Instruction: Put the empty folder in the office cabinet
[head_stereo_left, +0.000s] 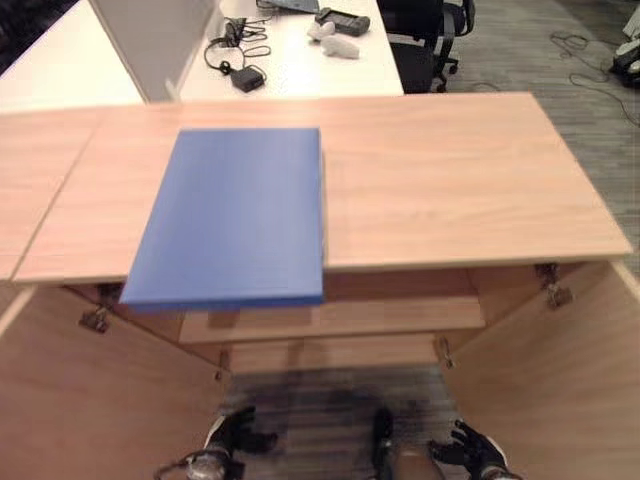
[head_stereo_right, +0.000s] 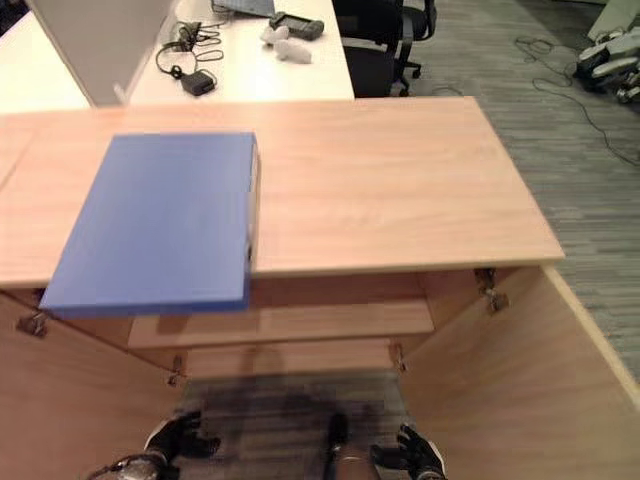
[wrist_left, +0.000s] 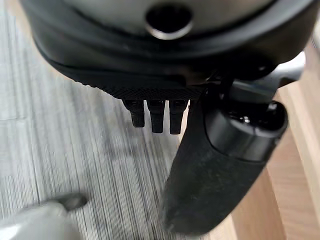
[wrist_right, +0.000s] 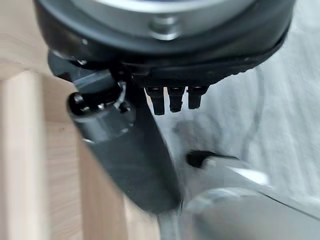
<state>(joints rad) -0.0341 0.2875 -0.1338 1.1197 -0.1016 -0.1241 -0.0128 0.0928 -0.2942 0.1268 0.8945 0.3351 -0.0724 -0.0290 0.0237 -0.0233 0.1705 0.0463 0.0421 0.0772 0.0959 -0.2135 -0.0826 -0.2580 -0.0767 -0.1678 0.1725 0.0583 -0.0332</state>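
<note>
A blue folder (head_stereo_left: 235, 215) lies flat on the wooden cabinet top (head_stereo_left: 450, 180), left of the middle, with its near end overhanging the front edge. Below it the office cabinet stands open, and a shelf (head_stereo_left: 400, 318) shows inside. Both hands hang low in front of the cabinet, near the floor and well below the folder. My left hand (head_stereo_left: 232, 432) is open with relaxed fingers and holds nothing. My right hand (head_stereo_left: 472, 448) is likewise open and empty. The left thumb (wrist_left: 215, 170) and the right thumb (wrist_right: 135, 155) stand free over the carpet.
The cabinet's left door (head_stereo_left: 90, 400) and right door (head_stereo_left: 560, 370) are swung out towards me on either side. A white desk (head_stereo_left: 300, 70) behind the cabinet carries cables and small devices. A black office chair (head_stereo_left: 425, 40) stands at the back right on grey carpet.
</note>
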